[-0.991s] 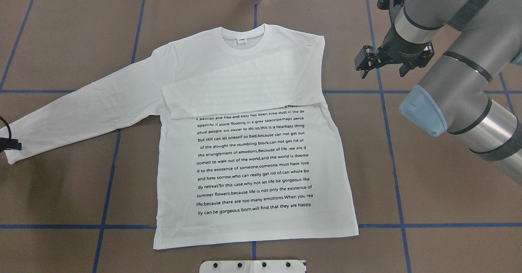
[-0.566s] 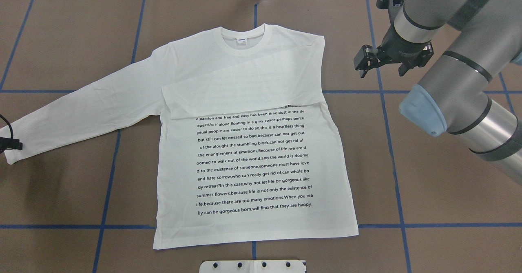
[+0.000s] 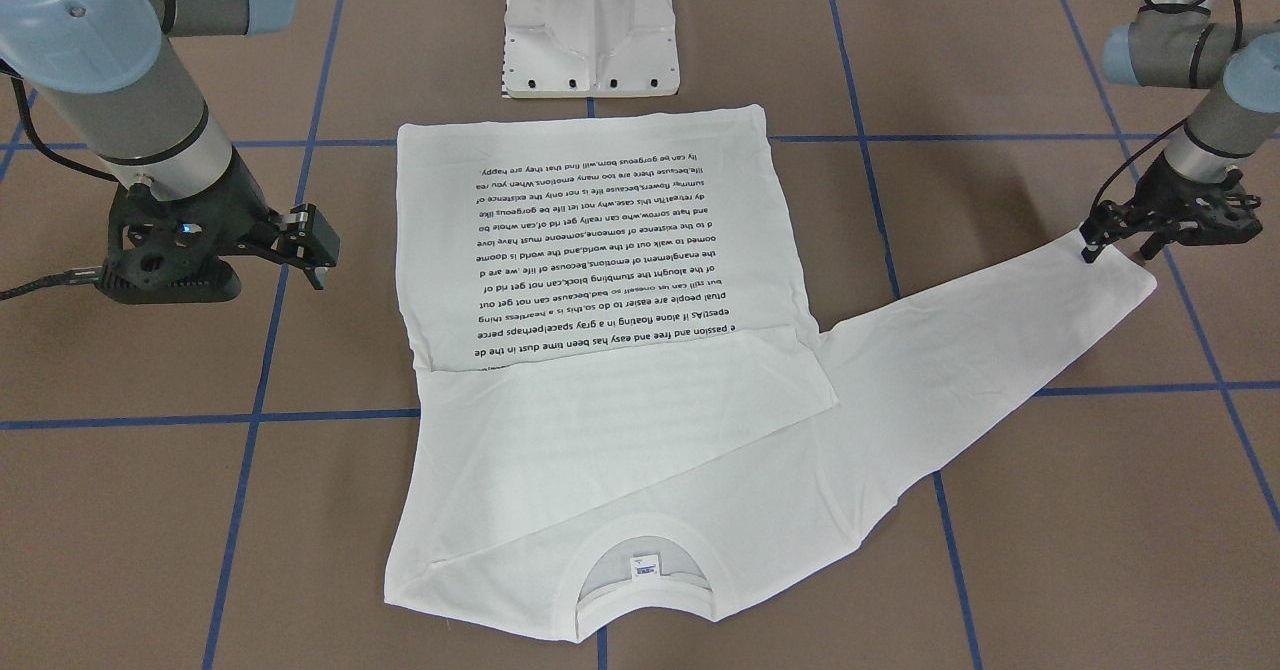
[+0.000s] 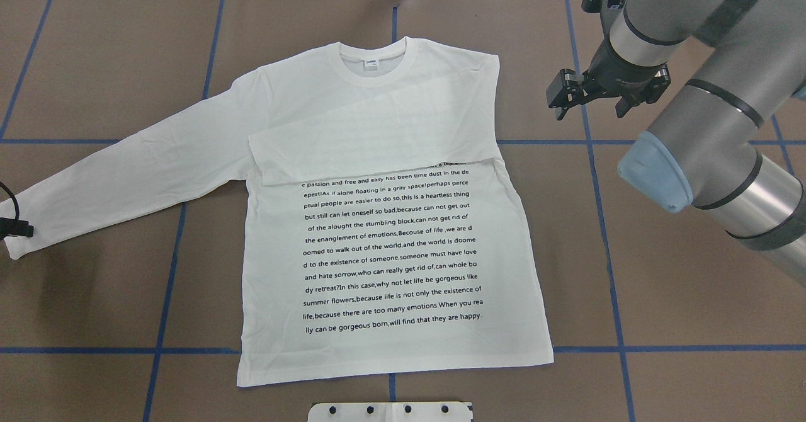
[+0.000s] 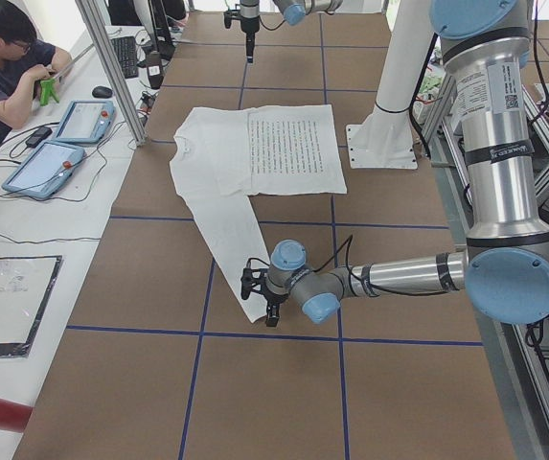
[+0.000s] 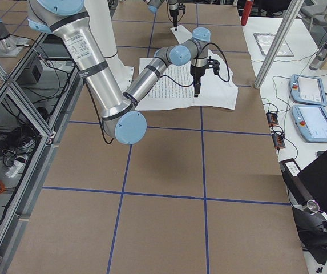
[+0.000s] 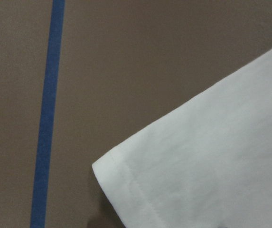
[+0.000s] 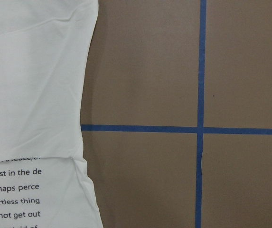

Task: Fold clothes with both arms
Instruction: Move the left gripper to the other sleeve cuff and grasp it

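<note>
On the table (image 4: 94, 63), the white T-shirt (image 4: 390, 252) lies flat, print up, one sleeve folded across its chest. Left gripper (image 3: 1118, 248): jaws apart at the shirt's outstretched cuff (image 7: 119, 185). Right gripper (image 4: 590, 112): jaws apart, hovering beside the shirt's shoulder, apart from it.

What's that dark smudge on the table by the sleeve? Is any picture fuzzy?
Front-facing view: it's a soft shadow on the table, near the left gripper. Left wrist view: the cuff looks slightly fuzzy. Overhead view: the T-shirt print is sharp.
</note>
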You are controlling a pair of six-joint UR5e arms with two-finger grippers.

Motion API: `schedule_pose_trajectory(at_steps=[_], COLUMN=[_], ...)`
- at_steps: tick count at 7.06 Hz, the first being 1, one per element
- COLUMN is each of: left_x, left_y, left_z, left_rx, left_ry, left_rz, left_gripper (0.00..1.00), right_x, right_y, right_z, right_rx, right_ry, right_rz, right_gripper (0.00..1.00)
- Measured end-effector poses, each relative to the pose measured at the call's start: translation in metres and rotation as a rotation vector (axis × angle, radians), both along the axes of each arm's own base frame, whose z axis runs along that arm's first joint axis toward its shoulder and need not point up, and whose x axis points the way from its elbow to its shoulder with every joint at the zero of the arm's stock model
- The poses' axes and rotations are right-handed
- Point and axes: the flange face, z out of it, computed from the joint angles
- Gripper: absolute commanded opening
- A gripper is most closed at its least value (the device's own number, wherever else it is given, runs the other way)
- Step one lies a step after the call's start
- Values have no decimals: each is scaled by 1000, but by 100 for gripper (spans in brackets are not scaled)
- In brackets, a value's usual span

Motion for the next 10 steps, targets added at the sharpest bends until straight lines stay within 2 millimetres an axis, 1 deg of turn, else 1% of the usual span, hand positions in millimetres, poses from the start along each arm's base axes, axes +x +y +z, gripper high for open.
schedule_pose_trajectory(at_steps=[1, 3, 8, 9, 10], left_x=[1, 0, -2, -2, -2], left_y=[-1, -2, -2, -2, -2], left_z=[-2, -7, -10, -9, -8], left_rx=[1, 3, 8, 8, 5], left_ry=[6, 18, 19, 17, 15], left_rz=[2, 4, 0, -1, -4], left_gripper=[87, 79, 77, 68, 48], right_x=[0, 0, 0, 0, 1], right_y=[0, 0, 1, 1, 1], right_z=[1, 2, 5, 5, 4], right_rx=[-1, -3, -7, -7, -6], right_ry=[1, 3, 5, 5, 5], right_rz=[0, 0, 0, 0, 0], right_gripper=[100, 100, 100, 100, 100])
